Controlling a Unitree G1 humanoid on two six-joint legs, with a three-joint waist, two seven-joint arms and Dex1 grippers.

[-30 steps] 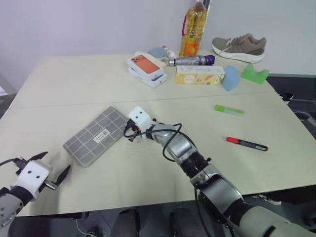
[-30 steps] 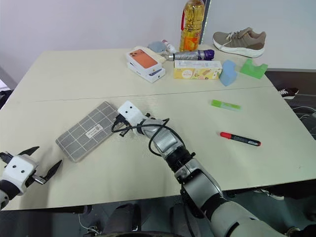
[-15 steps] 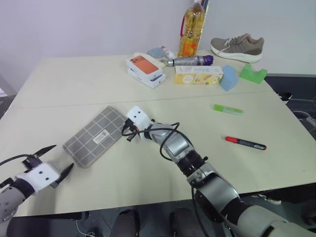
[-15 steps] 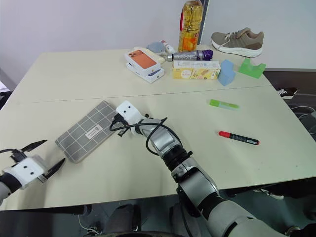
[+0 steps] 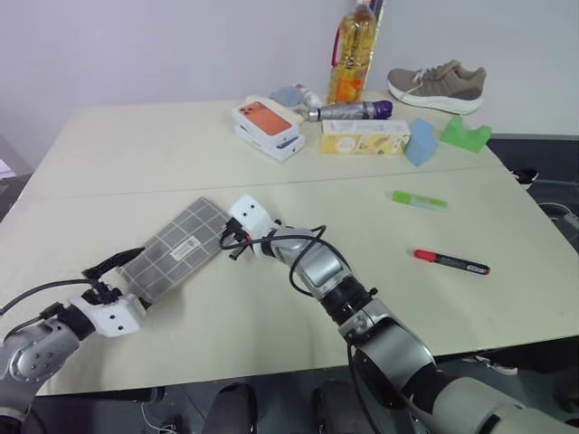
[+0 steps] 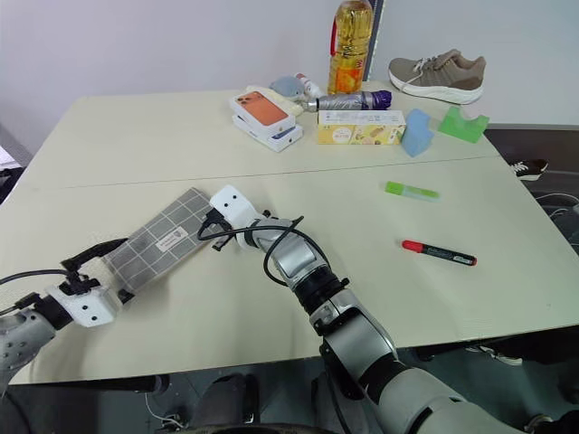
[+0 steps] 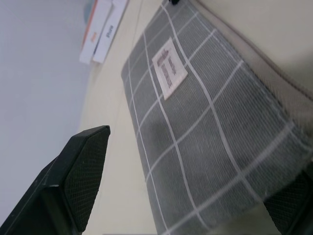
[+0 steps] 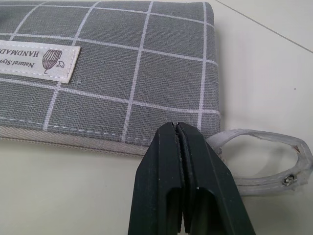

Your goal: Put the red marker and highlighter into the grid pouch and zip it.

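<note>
- Fingers of my right gripper [image 8: 182, 128] are pressed together at the pouch's near corner, right beside the clear zipper pull ring [image 8: 264, 156]; I can't tell whether the pull's tab is actually pinched between them.
- My left gripper [image 5: 116, 271] is spread wide around the opposite end of the grid pouch [image 5: 175, 250], one finger [image 7: 73, 171] on each side of the fabric, neither clearly touching it.
- The grid pouch lies flat on the table [image 5: 136, 145], label up, and as far as I can see its zipper is not yet open.
- My read: this is the bracing step. I want the left fingers to clamp the far end firmly so the pouch can't slide when the right side drags the zipper.
- To do it well, I'd close the left on fabric only, clear of the zipper track, then pull the ring straight along the seam, keeping it low.
- The red marker [image 5: 451, 263] and the green highlighter [image 5: 419, 201] lie well apart from the pouch on the right side of the table, both untouched.
- Clutter at the far edge: phone box [image 5: 266, 119], oil bottle [image 5: 353, 50], shoe [image 5: 439, 86].
</note>
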